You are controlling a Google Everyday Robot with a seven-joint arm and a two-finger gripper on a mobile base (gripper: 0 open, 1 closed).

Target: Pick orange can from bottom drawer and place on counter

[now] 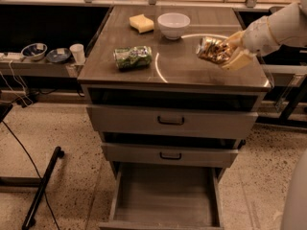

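Standing pulled out below the counter (pixel 182 73), the bottom drawer (pixel 165 195) showed its flat floor. A green can (pixel 133 57) lay on the counter's left half, a bowl (pixel 173 25) and sponge (pixel 141 23) farther back. The white arm (pixel 283 25) reached in from the counter's right, gripper (pixel 229 51) clamped on the tilted orange can (pixel 212 50) over the counter's right side.

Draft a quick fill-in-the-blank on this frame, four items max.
1. The gripper holds the orange can above the counter, in the picture's ___ half.
2. The bottom drawer stands ___.
3. The green can lies on its ___.
4. The sponge beside the bowl is ___.
Missing words: right; open; side; yellow.
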